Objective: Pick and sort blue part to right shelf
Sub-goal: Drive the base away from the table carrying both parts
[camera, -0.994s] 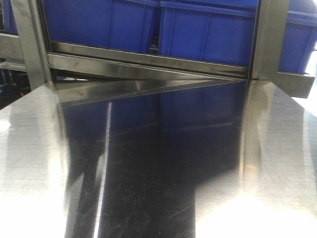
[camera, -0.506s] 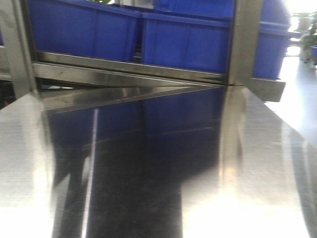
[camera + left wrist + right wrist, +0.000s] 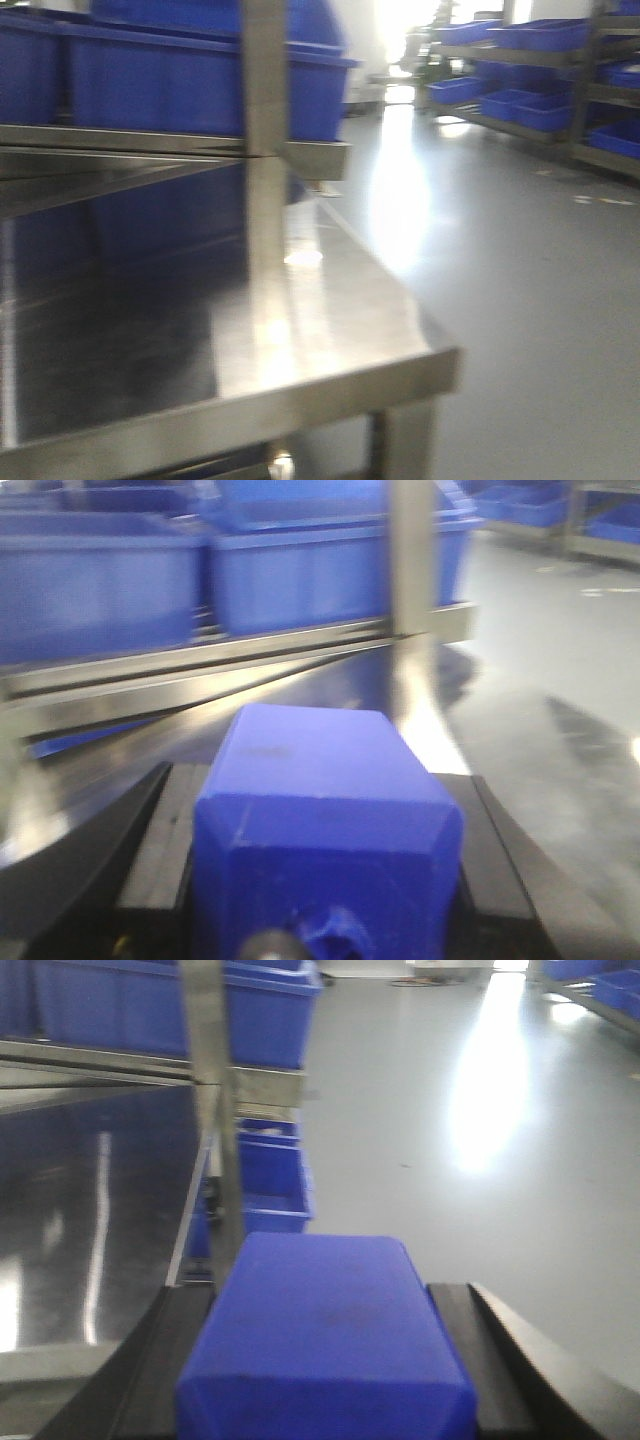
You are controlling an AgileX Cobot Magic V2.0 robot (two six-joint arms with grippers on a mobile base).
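Blue part point(image 3: 322, 825) sits blurred in left end effector point(image 3: 320, 777), cap cropped.

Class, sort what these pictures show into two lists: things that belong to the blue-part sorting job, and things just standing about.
Job: blue part in the left hand; second blue part in the right hand; steel rack with blue bins.
Standing about: shiny steel table; far racks across the floor.

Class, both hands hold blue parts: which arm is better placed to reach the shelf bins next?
Probably left: the left hand, shut on its blue part, faces the shelf bins closely; the right hand faces mostly open floor.
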